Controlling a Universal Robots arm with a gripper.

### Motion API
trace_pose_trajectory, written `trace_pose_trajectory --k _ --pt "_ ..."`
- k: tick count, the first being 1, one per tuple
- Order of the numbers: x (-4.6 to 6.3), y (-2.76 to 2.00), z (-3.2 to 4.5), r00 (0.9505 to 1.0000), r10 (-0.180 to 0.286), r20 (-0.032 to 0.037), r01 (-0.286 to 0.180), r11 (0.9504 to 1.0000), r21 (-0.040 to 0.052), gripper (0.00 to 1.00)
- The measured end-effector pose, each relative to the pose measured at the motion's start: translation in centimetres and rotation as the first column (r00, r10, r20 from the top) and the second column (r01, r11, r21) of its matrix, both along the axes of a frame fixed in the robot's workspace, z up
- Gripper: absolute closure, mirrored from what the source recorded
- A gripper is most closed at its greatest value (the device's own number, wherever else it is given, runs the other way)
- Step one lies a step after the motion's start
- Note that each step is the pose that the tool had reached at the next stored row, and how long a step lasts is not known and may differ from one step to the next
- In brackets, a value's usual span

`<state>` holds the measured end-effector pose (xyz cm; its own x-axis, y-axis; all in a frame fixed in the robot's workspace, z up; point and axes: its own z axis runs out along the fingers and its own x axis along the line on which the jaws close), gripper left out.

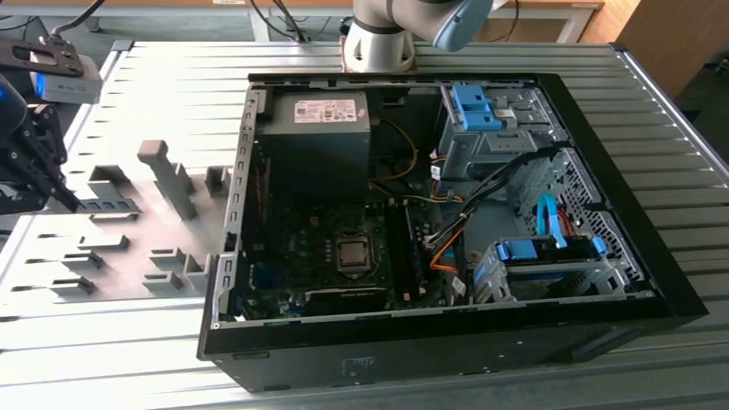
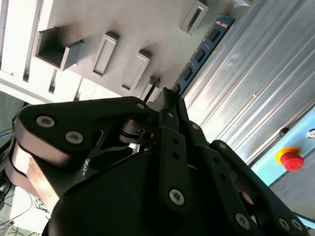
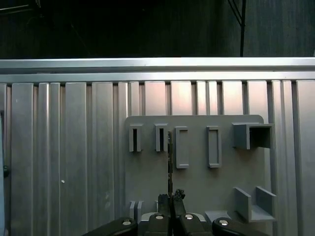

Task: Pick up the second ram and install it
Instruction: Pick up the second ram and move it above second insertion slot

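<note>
One end of the second ram [image 2: 201, 51] is clamped in your gripper [image 2: 165, 94], above the grey fixture plate [image 3: 202, 189]; the computer case [image 1: 456, 350] sits to the exterior view's right of that plate. Likely light, stiff, brittle: hold edges, not chips.

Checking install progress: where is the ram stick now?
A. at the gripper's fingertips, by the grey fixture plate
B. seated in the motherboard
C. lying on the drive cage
A: in both wrist views the ram stick is pinched in the gripper, in front of the grey fixture plate.
</note>
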<state>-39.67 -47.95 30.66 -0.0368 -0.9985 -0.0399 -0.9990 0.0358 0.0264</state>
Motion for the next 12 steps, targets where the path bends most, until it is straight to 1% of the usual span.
trace_pose_trajectory --k 12 --pt "0.0 0.0 0.95 1.0 0.0 0.0001 0.0 1.0 0.0 0.86"
